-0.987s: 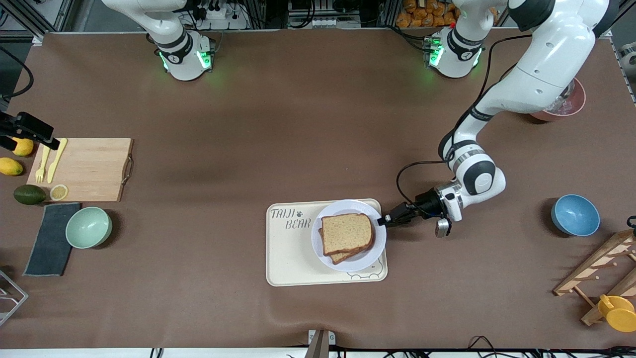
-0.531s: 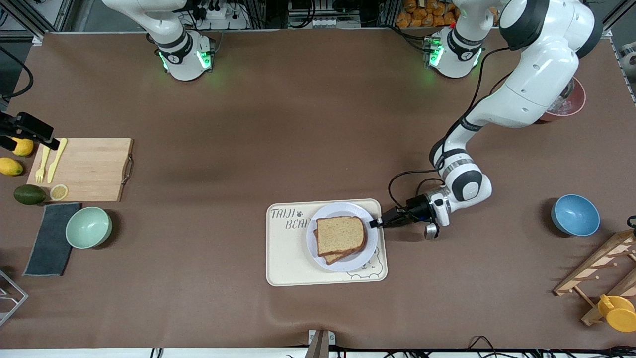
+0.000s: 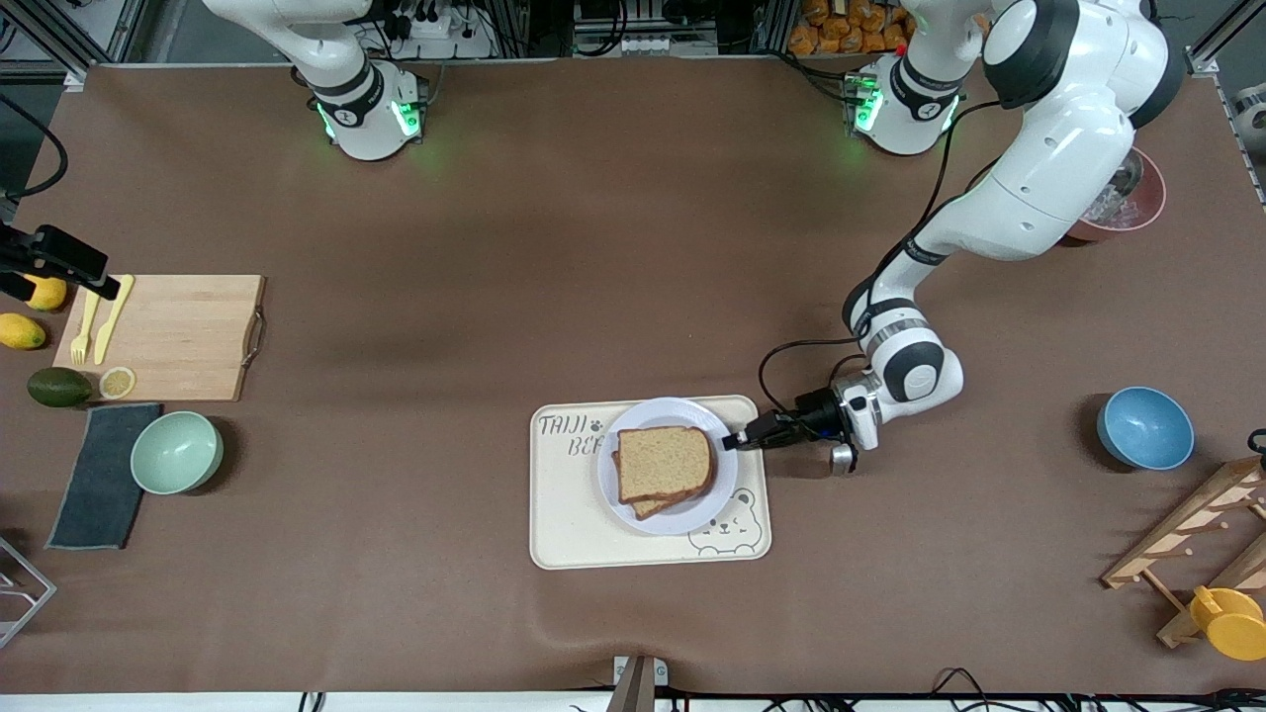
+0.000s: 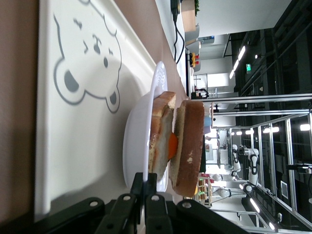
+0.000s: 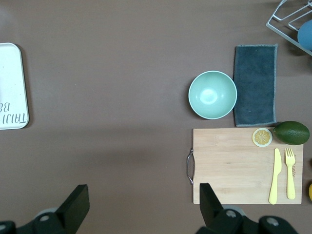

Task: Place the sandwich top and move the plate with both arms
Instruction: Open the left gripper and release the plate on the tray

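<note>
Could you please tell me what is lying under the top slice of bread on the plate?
Under the sandwich top lies a second bread slice with something orange between them; most of the filling is covered.

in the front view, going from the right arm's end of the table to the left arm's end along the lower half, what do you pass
dark cloth → green bowl → bear-print tray → plate with the sandwich top on it → left gripper shut on the plate's rim → blue bowl → yellow cup
</note>
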`<state>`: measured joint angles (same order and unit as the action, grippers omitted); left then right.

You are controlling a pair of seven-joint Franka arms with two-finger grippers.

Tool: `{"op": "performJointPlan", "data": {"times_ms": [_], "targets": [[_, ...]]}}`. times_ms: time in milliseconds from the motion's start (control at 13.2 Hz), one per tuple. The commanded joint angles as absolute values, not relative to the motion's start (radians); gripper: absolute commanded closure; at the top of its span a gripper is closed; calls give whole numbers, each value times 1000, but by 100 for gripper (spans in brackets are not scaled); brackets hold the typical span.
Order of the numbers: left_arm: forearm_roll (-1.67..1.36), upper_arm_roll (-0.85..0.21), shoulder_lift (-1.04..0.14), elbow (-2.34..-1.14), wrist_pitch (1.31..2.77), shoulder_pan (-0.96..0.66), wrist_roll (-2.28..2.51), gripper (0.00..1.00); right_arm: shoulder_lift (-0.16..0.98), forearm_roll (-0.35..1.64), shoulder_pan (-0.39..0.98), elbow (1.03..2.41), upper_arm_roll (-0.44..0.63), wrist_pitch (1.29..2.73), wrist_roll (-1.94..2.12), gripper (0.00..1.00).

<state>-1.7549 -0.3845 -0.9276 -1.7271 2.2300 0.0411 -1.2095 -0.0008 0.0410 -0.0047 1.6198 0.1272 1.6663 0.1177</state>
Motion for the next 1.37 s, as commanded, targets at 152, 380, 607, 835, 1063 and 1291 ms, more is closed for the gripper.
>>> {"op": "performJointPlan", "data": {"times_ms": [152, 380, 607, 835, 1063, 1291], "targets": [[-1769, -382, -950, -1703, 2226, 34, -1207, 66, -6, 52, -28, 1623, 112, 1661, 115, 0], [-1759, -370, -943, -1701, 2226, 41, -1204, 0, -5, 52, -28, 1624, 112, 1661, 115, 0], [-1758, -359, -933, -1703, 2226, 41, -1200, 0, -5, 52, -28, 1624, 112, 1663, 115, 0], [-1747, -359, -923, -1709, 2229, 41, -1183, 0, -3, 54, -25, 1623, 112, 1663, 109, 0], [-1702, -357, -902, -1709, 2230, 41, -1068, 0, -3, 55, -23, 1621, 110, 1663, 110, 0], [-1620, -356, -855, -1713, 2233, 48, -932, 0, -3, 55, -25, 1623, 110, 1663, 112, 0]]}}
